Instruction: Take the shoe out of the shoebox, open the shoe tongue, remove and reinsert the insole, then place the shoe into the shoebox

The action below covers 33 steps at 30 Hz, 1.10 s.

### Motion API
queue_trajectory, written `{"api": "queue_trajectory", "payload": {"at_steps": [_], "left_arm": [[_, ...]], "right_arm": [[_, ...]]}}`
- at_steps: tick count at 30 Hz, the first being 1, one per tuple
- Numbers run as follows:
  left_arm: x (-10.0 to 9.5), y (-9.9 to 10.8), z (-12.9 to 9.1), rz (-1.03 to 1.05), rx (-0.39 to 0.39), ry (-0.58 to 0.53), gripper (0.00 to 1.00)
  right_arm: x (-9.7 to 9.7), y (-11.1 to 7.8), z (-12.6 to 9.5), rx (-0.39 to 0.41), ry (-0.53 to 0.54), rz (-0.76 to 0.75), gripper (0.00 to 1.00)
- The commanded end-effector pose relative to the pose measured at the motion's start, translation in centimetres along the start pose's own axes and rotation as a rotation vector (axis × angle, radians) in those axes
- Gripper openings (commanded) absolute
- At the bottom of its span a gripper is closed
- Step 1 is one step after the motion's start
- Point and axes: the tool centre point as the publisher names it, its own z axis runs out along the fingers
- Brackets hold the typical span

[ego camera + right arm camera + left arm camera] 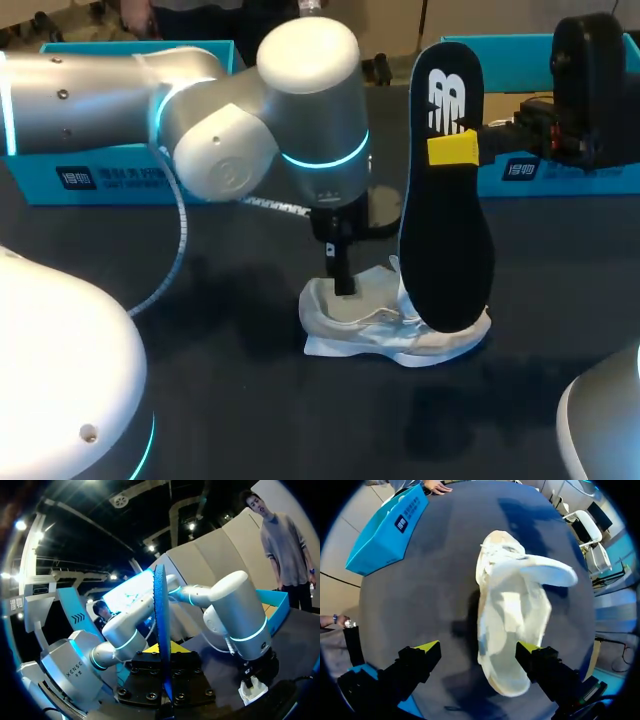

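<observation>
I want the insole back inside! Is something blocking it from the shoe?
Nothing visible blocks it. The black foam insole, held upright by the right pincer, has its lower end well above the white fabric shoe. The open left pincer hovers over the shoe's heel end.

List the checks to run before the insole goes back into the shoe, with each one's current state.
1. Insole clamped in right gripper: ok.
2. Insole's lower end lined up with the shoe opening: cannot tell, the insole hides it.
3. Tongue folded open: ok.
4. Left gripper open, fingers astride the shoe: not ok, one is over the heel.
5. Shoe held steady: not ok, no fingers closed on it.
6. Shoe sole-down on table: ok.
</observation>
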Motion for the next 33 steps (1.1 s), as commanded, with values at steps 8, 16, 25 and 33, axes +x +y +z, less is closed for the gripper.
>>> {"api": "queue_trajectory", "payload": {"at_steps": [8,16,25,33], "left_arm": [[-0.9,-2.8,3.9,0.001,-0.016,0.018,1.00],[-0.7,-2.7,4.6,-0.013,-0.018,0.029,0.86],[0.4,-2.5,4.7,0.015,-0.026,0.023,0.43],[0.8,-2.6,4.7,0.027,-0.035,0.015,0.00]], "right_arm": [[-0.3,0.2,0.3,0.004,0.003,0.001,0.00],[-0.3,0.2,0.3,0.004,0.003,0.001,0.00],[-0.3,0.2,0.3,0.004,0.003,0.001,0.00],[-0.3,0.2,0.3,0.004,0.003,0.001,0.00]]}}
